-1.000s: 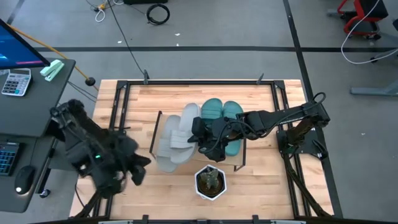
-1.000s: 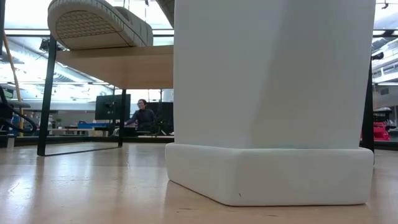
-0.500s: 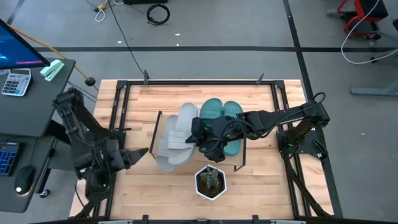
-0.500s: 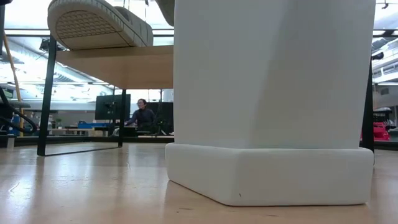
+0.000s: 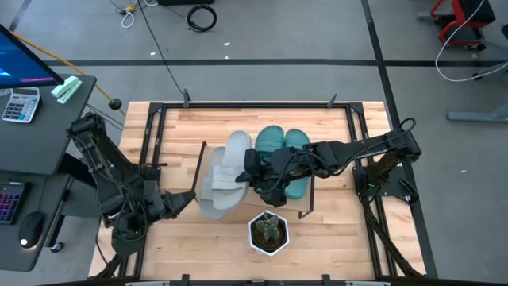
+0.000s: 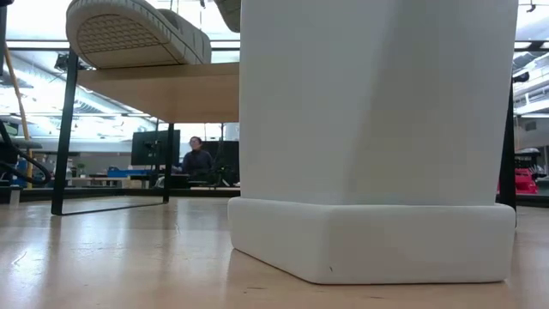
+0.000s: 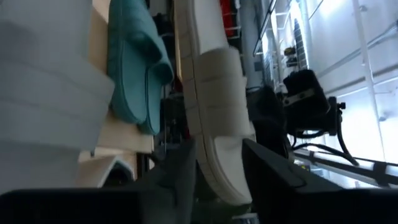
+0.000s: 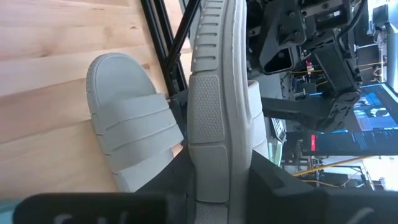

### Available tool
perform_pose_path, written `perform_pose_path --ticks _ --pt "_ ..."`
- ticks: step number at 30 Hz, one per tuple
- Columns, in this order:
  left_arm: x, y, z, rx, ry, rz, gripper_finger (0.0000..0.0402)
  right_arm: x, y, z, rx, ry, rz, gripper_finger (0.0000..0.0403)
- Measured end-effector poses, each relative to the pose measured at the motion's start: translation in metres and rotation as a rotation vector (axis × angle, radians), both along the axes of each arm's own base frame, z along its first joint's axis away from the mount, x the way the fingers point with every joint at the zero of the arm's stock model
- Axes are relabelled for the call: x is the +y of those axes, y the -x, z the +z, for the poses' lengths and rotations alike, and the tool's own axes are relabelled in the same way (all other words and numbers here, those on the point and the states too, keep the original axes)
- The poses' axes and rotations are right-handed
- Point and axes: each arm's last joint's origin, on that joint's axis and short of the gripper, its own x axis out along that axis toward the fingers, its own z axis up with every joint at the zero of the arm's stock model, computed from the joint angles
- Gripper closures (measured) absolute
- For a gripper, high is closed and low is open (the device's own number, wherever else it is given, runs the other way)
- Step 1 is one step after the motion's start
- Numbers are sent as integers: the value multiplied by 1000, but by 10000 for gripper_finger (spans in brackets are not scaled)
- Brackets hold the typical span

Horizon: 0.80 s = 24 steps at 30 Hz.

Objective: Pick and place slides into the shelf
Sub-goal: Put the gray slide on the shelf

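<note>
The right hand (image 5: 255,176) is clamped on a grey slide (image 5: 240,156), held roughly level over the shelf (image 5: 309,197), long axis running front to back of the worktop (image 5: 333,230). The second grey slide (image 5: 213,184) lies flat beside it; the teal pair (image 5: 282,143) sits alongside. The left hand (image 5: 184,202), fingers apart, hovers near the shelf's left end. No writing is legible.

The table (image 5: 175,127) is pale wood, its planks showing grain under a faint sheen. The shelf (image 6: 163,90) pairs a smooth light wooden board with thin matt black metal legs. The grey slides (image 8: 214,112) look like matt foam, ridged and stippled on the sole; the teal slides (image 7: 134,62) look equally matt. At 6 o'clock, the white pot (image 6: 377,129) looks smooth and satiny.
</note>
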Motion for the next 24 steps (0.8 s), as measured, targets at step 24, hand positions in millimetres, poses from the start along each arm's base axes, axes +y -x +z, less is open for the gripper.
perform_pose_path --ticks 24 --pt "12 -52 43 -1 -150 -314 208 2 1 3 -21 -13 15 319"
